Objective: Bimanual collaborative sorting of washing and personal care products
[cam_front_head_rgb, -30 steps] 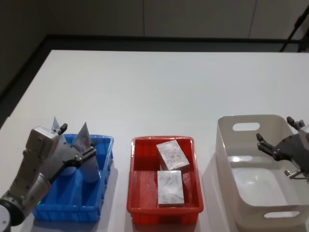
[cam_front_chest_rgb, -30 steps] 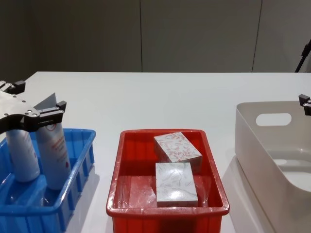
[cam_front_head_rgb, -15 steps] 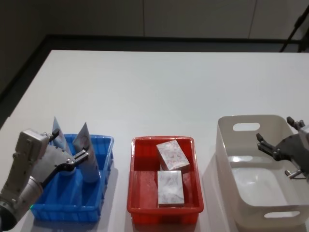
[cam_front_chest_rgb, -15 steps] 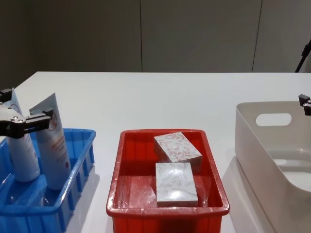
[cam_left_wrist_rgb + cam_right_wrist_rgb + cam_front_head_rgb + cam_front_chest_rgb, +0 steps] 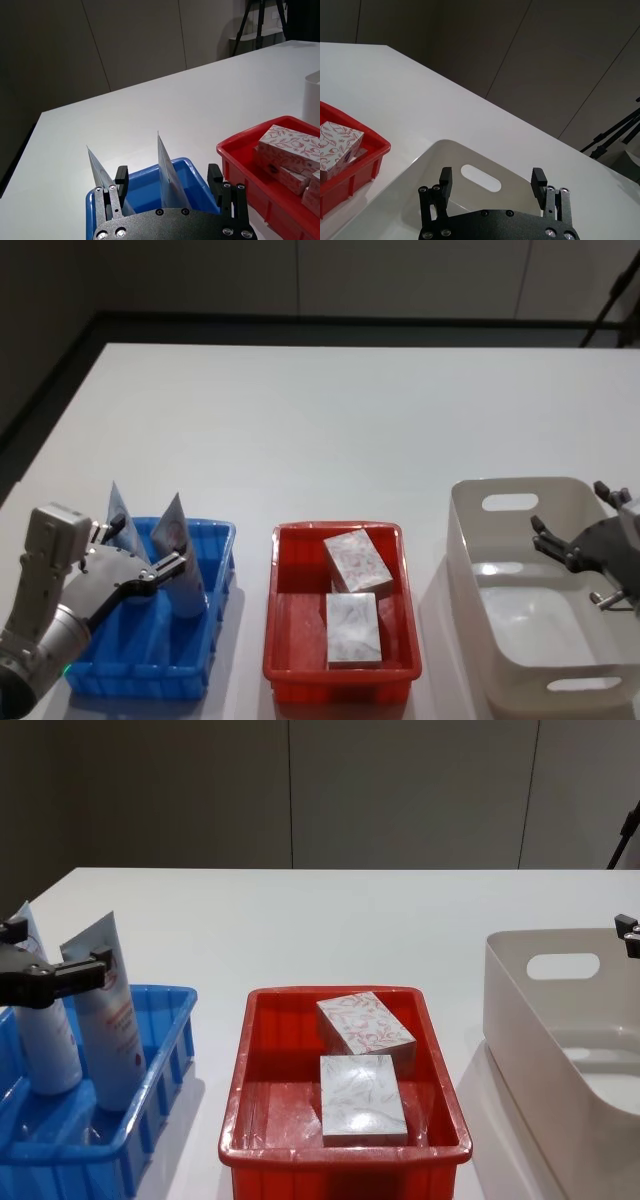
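**Open left gripper at the tubes: get clear without tipping them**

Two pale tubes stand cap-down in the blue bin [image 5: 216, 532] at the near left of the table [image 5: 330, 420], both leaning a little. The left gripper [image 5: 148, 545] hovers over that bin with its fingers spread wide and nothing in them. The right tube [image 5: 112, 1030] sits between the fingers, untouched; the left tube [image 5: 45, 1040] stands just beside one fingertip.

Both tubes seem to be in their place, so the step reads as getting the gripper away from them. They balance on small caps and would likely topple at a light knock. The safest course is to hold the fingers wide and pull back along the line of the gap, not sideways, lifting above the crimped tips before swinging away.

The right gripper [image 5: 491, 176] waits over the white tub [image 5: 468, 540] at the near right, also spread and empty. Two patterned boxes [image 5: 355, 562] lie in the red bin [image 5: 340, 529] between.
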Action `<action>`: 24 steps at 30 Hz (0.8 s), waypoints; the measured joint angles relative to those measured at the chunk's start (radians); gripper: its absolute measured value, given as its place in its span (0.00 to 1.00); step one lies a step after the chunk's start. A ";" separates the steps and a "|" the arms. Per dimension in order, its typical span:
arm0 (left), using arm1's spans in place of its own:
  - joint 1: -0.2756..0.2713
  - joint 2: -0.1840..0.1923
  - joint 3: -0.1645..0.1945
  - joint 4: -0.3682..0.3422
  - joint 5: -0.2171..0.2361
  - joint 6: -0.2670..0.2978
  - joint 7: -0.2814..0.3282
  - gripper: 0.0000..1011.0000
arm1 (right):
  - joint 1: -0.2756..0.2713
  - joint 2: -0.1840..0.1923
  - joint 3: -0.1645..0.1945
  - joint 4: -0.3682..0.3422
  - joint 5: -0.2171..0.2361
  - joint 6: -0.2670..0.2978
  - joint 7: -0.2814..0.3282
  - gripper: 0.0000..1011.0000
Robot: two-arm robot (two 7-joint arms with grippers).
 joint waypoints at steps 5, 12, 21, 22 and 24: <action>0.001 -0.012 -0.005 0.008 0.002 0.007 -0.007 0.99 | 0.000 0.000 0.000 0.000 0.000 0.000 0.000 0.99; 0.001 -0.029 -0.013 0.020 0.015 0.013 -0.014 0.99 | 0.000 0.000 0.000 0.000 0.000 0.000 0.000 0.99; -0.011 -0.054 -0.019 0.055 0.036 0.014 -0.029 0.99 | 0.000 0.000 0.000 0.000 0.000 0.000 0.000 0.99; -0.012 -0.055 -0.019 0.058 0.037 0.014 -0.030 0.99 | 0.000 0.000 0.000 0.000 0.000 0.000 0.000 0.99; -0.017 -0.062 -0.021 0.066 0.042 0.013 -0.034 0.99 | 0.000 0.000 0.000 0.000 0.000 0.000 0.000 0.99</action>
